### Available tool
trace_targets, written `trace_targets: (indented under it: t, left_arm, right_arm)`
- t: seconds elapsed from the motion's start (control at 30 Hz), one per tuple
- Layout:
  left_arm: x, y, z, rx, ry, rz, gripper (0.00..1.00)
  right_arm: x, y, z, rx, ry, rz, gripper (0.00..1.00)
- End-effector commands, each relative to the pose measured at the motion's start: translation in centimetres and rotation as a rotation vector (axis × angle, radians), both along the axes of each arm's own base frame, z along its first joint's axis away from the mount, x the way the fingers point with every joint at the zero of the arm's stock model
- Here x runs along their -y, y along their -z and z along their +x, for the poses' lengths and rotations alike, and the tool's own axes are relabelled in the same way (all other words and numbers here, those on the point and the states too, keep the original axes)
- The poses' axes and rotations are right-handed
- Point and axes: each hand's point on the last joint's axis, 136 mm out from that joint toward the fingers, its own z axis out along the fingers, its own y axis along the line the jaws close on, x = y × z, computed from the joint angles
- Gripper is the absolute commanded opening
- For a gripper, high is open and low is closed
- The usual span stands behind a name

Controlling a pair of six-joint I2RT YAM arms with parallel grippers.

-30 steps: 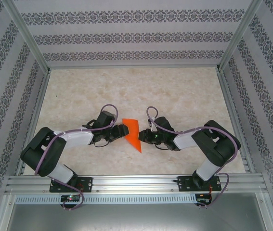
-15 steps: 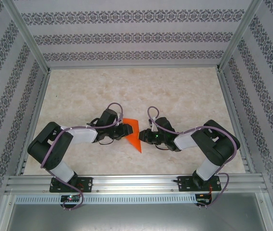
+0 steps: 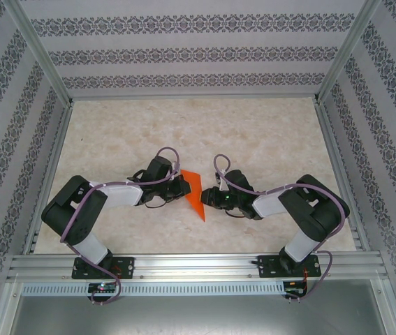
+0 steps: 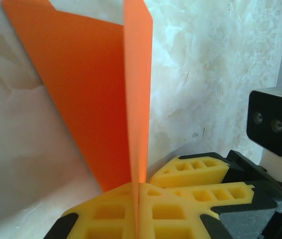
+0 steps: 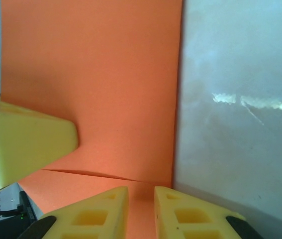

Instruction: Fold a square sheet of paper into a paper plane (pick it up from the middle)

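Observation:
The orange sheet of paper (image 3: 195,192) lies folded into a pointed wedge at the table's middle, tip toward the near edge. My left gripper (image 3: 183,187) is at its left side. In the left wrist view the left gripper (image 4: 138,188) is shut on an upright flap of the paper (image 4: 137,99), with the flat layer (image 4: 81,89) beside it. My right gripper (image 3: 209,198) is at the paper's right side. In the right wrist view the right gripper (image 5: 141,193) has its yellow fingers (image 5: 101,209) a little apart, low over the paper (image 5: 106,74), nothing pinched between them.
The marble-patterned table (image 3: 253,139) is ringed by aluminium rails (image 3: 191,265) and patterned walls. One of the left gripper's yellow fingers (image 5: 26,144) shows at the left of the right wrist view. The right wrist's camera (image 4: 272,119) sits close beside the left gripper.
My left gripper moved right onto the paper and shut on its raised flap, the left elbow swinging inward. The right arm stayed put; its jaws parted slightly.

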Motion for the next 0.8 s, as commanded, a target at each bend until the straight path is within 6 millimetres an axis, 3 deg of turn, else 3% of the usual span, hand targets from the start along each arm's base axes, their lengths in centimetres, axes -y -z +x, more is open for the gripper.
trace_targets:
  t: [0.0,0.23,0.4,0.47,0.6,0.77]
  left_arm:
    - [0.4,-1.2,0.5,0.035,-0.034,-0.028,0.0]
    - [-0.1,-1.2,0.7,0.025,-0.067,-0.007,0.0]
    - [0.2,-1.2,0.8,0.012,-0.071,-0.018,0.0]
    - [0.5,-1.4,0.9,0.011,-0.069,-0.029,0.0]
    - [0.6,-1.7,0.9,0.01,-0.059,-0.024,0.0]
    - [0.5,-1.6,0.8,0.002,-0.053,-0.005,0.0]
  right_arm:
    - [0.8,0.0,0.7,0.067,0.019,-0.093,0.24]
    - [3.2,-3.4,1.0,0.237,0.052,-0.207,0.32]
    - [4.0,-6.8,0.1,0.532,0.04,-0.327,0.41]
    - [3.3,-7.7,-1.0,0.673,-0.03,-0.371,0.43]
    - [2.2,-6.9,-2.6,0.792,-0.158,-0.478,0.43]
    - [-0.9,-6.3,-4.7,0.991,-0.319,-0.588,0.43]
